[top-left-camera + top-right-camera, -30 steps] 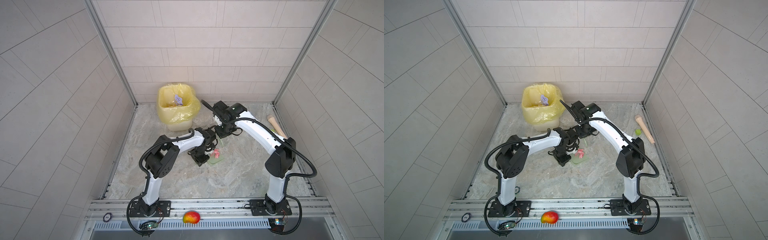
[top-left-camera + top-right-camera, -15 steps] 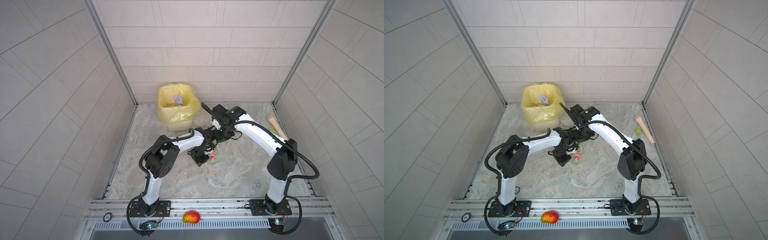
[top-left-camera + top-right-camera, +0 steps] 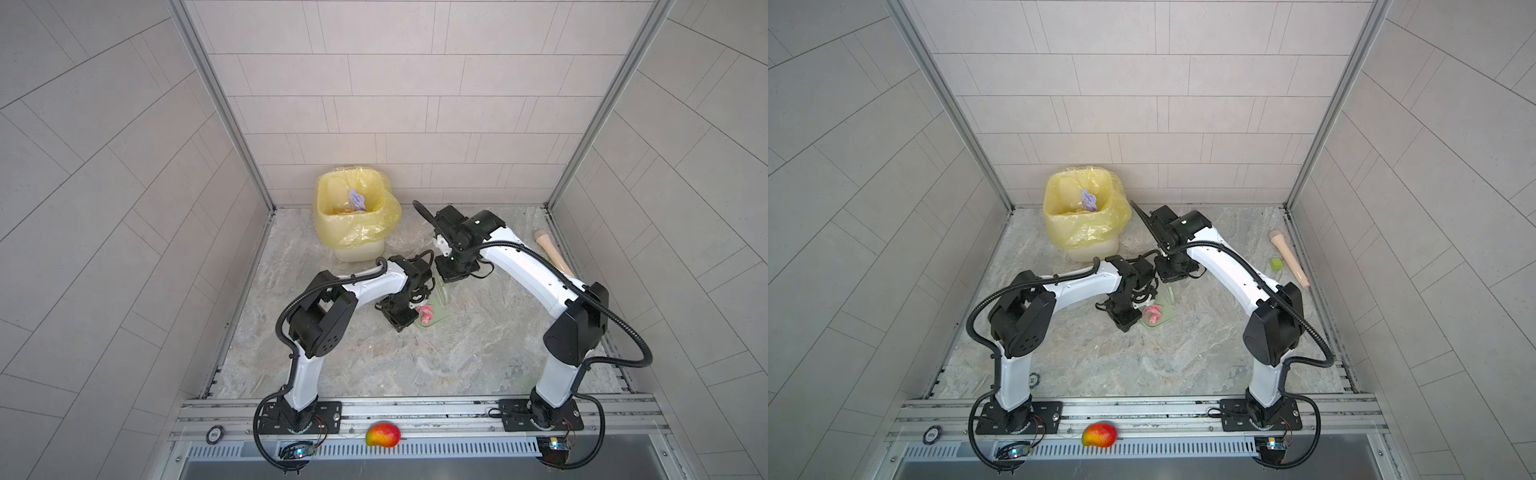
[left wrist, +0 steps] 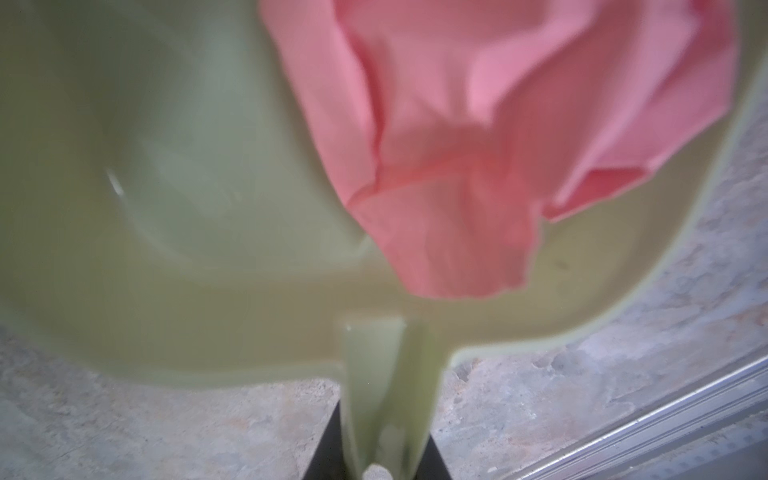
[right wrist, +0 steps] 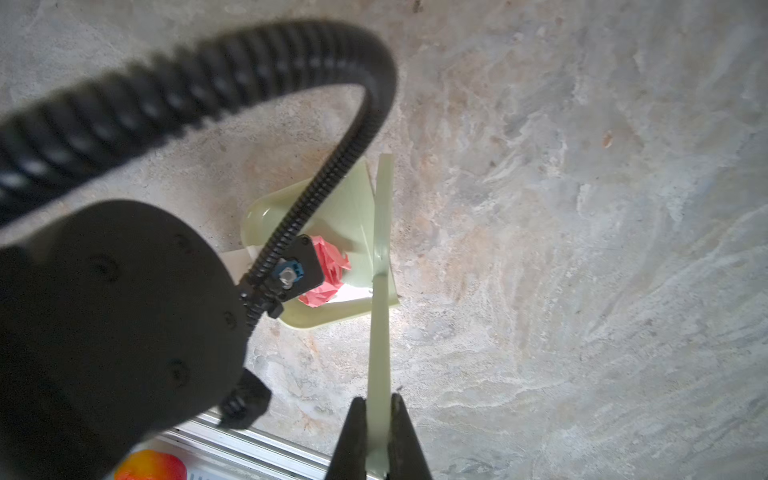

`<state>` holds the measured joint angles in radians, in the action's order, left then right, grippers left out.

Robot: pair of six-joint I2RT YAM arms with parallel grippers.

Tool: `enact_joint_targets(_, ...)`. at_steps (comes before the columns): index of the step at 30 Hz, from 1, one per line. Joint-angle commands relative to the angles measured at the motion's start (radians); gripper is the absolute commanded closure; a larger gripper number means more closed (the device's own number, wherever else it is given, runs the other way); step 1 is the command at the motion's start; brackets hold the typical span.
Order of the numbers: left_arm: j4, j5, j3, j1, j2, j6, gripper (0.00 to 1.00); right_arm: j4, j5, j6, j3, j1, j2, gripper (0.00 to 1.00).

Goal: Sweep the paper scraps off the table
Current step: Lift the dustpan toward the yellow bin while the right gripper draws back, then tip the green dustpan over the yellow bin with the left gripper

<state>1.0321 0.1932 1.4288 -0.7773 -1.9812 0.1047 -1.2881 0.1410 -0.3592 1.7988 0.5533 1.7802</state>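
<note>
Grey-beige marble surface (image 3: pixel 457 353); yellow-bagged plastic bin (image 3: pixel 353 232) at the back, crumpled lavender paper scrap (image 3: pixel 356 199) inside. My left pincer (image 4: pixel 378 457) is clenched on the handle of the pale green plastic dustpan (image 4: pixel 166 208), mid-surface. My right pincer (image 5: pixel 379 436) clamps the thin pale green plastic scraper (image 5: pixel 380 291) beside the pan. Crumpled pink paper scrap (image 4: pixel 478 145) lies in the pan.

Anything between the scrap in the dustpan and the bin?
No loose object between the dustpan with the pink scrap and the bin; the right gripper, shut on the sweeper, hangs close beside that path.
</note>
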Motion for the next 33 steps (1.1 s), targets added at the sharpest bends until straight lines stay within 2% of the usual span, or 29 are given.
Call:
enact_joint_targets(1,-0.007,-0.011,-0.02,0.001,0.068,-0.008,1.0,-0.043,-0.042,0.016,-0.008,-0.028,-0.075,1.0)
enact_joint_targets(10,-0.009,-0.007,-0.045,0.018,0.202,-0.041,1.0,-0.032,-0.02,0.026,-0.095,-0.115,-0.178,1.0)
enact_joint_targets(18,0.129,-0.036,-0.001,0.061,0.348,-0.081,1.0,0.036,0.07,0.024,-0.231,-0.162,-0.272,1.0)
enact_joint_targets(26,0.294,-0.07,0.128,0.145,0.462,-0.125,1.0,0.07,0.119,0.033,-0.279,-0.189,-0.295,1.0)
enact_joint_targets(29,0.329,-0.135,0.163,0.174,0.492,-0.149,1.0,0.079,0.137,0.044,-0.277,-0.202,-0.294,1.0)
enact_joint_targets(33,0.378,-0.149,0.222,0.254,0.508,-0.158,1.0,0.08,0.166,0.062,-0.262,-0.22,-0.28,1.0)
